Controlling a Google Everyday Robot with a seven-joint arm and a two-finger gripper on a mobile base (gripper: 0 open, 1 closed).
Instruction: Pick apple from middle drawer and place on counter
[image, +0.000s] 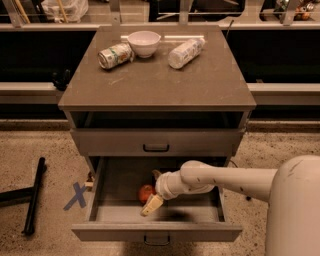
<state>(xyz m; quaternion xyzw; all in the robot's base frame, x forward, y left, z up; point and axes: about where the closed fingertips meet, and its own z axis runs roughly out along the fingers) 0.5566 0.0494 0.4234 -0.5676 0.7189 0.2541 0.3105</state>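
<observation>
Red-orange round apple (145, 192) sits in the open grey-brown middle drawer (200, 214), left of its middle. The white robot gripper (153, 190) reaches in from the right. Its fingers (151, 205) are spread wide, one behind the apple and one in front. Up on the flat grey-brown counter (160, 85) are a white bowl (144, 42), a tipped can (114, 55) and a tipped bottle (185, 52).

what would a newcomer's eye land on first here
The big white arm reaching from the right into the open middle drawer, its claw right beside the red apple on the drawer floor. Next, the counter above, where a white bowl sits at the back between a tipped-over can and a lying bottle.
</observation>
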